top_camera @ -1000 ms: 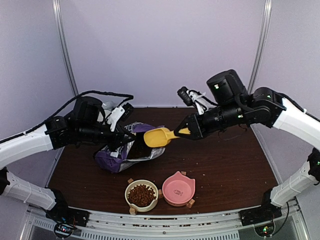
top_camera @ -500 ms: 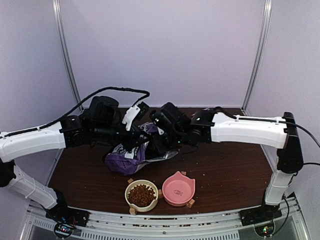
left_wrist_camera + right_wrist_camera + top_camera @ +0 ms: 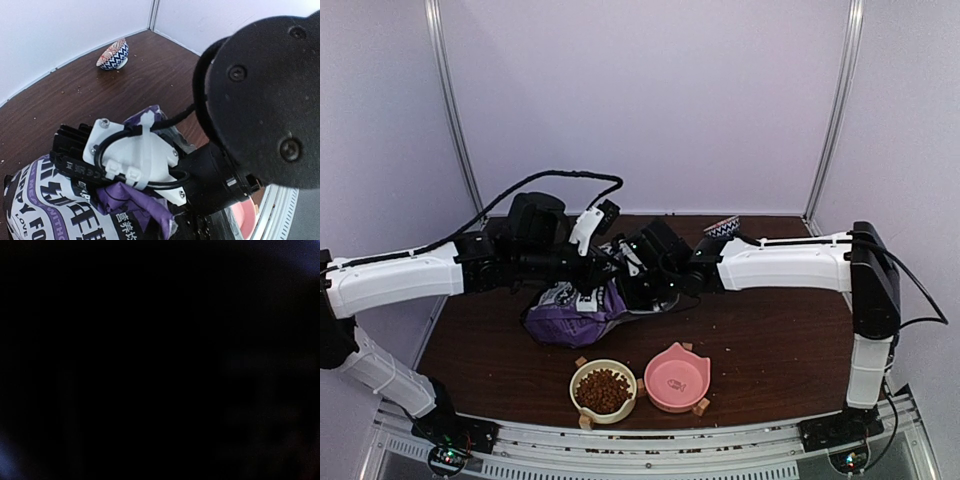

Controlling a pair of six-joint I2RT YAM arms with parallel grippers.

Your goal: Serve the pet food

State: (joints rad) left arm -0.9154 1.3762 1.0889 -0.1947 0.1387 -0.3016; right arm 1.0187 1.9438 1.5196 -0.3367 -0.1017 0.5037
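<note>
The purple pet food bag [image 3: 570,315] lies at the table's middle left, its mouth facing right. My left gripper [image 3: 592,272] is at the bag's upper edge and shut on it; the bag also shows in the left wrist view [image 3: 45,200]. My right gripper [image 3: 638,285] is pushed into the bag's mouth. Its fingertips and the yellow scoop are hidden inside, and the right wrist view is black. Brown kibble [image 3: 604,389] fills the cream bowl [image 3: 582,374] at the front. The right arm's wrist [image 3: 260,90] fills the left wrist view.
An empty pink bowl [image 3: 677,378] stands right of the cream bowl and shows in the left wrist view [image 3: 246,220]. A blue-and-white patterned bowl [image 3: 722,227] sits at the back, also in the left wrist view [image 3: 113,54]. Both arms cross over the table's middle.
My right arm has swung left and down, carrying the yellow scoop into the bag's mouth, where it is now hidden. My left arm has moved the bag slightly right.
</note>
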